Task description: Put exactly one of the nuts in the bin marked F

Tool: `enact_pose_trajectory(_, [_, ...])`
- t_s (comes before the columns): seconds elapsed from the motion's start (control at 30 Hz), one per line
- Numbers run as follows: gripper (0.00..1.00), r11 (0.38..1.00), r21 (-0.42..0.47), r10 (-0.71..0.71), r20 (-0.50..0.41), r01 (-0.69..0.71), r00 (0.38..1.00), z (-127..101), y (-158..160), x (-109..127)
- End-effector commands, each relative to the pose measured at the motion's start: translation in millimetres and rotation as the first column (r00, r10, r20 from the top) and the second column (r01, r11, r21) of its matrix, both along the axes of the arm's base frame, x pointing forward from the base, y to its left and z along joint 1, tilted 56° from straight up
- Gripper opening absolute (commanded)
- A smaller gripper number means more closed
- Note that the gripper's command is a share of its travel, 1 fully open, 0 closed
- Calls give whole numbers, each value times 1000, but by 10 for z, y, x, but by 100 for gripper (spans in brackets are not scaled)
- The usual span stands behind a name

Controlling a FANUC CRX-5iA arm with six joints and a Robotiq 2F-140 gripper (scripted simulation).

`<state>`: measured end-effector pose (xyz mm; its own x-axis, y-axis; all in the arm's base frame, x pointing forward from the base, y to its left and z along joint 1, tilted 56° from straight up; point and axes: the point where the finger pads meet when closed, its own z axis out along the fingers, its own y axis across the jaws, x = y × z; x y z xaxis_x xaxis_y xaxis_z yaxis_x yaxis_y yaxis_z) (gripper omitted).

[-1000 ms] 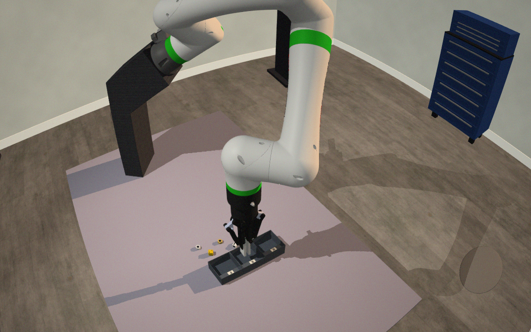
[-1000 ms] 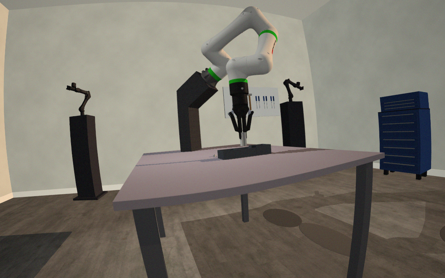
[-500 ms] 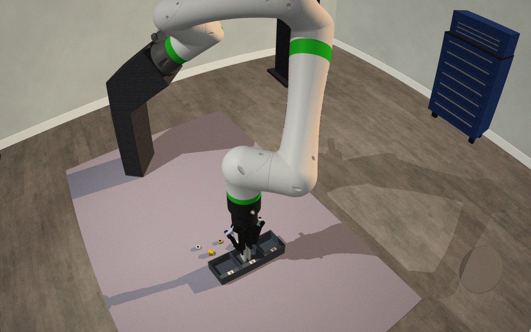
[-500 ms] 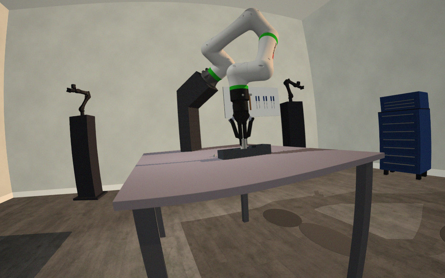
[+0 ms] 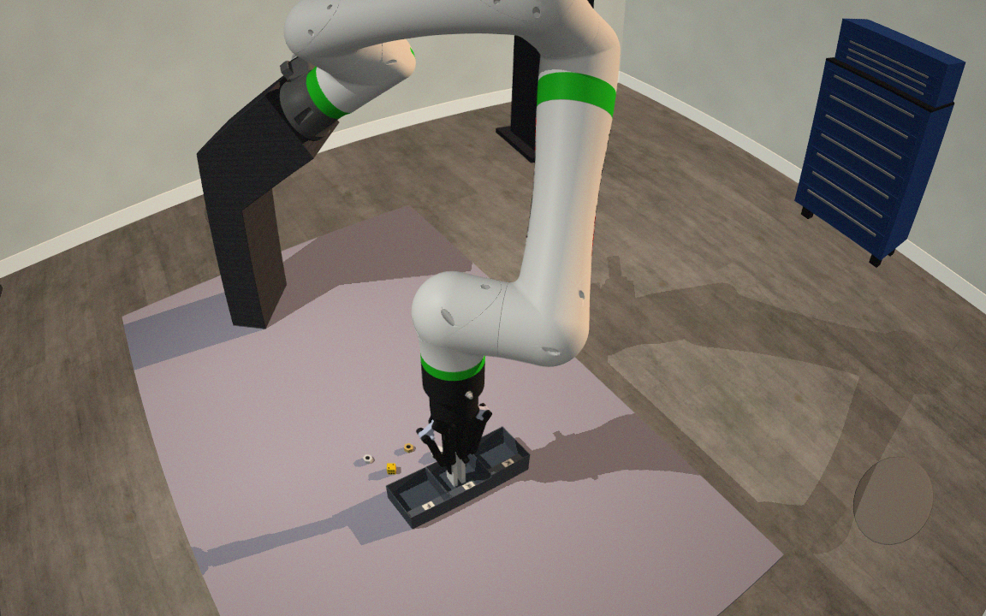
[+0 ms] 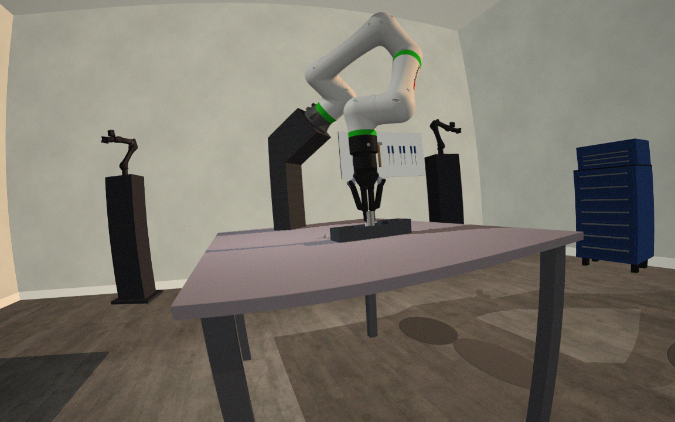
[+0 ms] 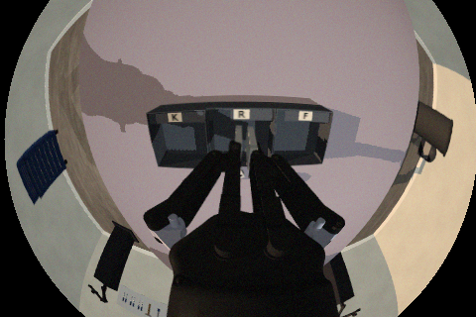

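My gripper (image 5: 455, 476) is shut, and I see nothing between its light grey fingertips. The tips reach down into the middle compartment of the dark three-part bin row (image 5: 459, 482). In the wrist view the compartments read K, R and F, and the tips (image 7: 246, 138) point at R, with the bin marked F (image 7: 304, 135) just to their right. In the exterior view the tips (image 6: 368, 217) stand at the bin's rim (image 6: 370, 230). A white nut (image 5: 366, 459) and a yellow nut (image 5: 408, 447) lie on the table left of the bins.
A small yellow cube (image 5: 390, 468) lies between the nuts and the bin row. The arm's black pedestal (image 5: 244, 222) stands at the table's far left. The gripper body hides the table just behind the bins.
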<state>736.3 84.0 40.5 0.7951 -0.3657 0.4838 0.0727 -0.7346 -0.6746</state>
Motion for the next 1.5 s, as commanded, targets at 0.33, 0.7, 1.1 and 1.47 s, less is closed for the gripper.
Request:
enact_pose_trajectory(0.33, [5,1000,0,0,0,0,1000,1,-3,1])
enact_pose_trajectory(0.7, [5,1000,0,0,0,0,1000,1,-3,1])
enact_pose_trajectory(1.1, [5,1000,0,0,0,0,1000,31,-33,-32])
enact_pose_trajectory(1.47, [5,1000,0,0,0,0,1000,97,-102,-104])
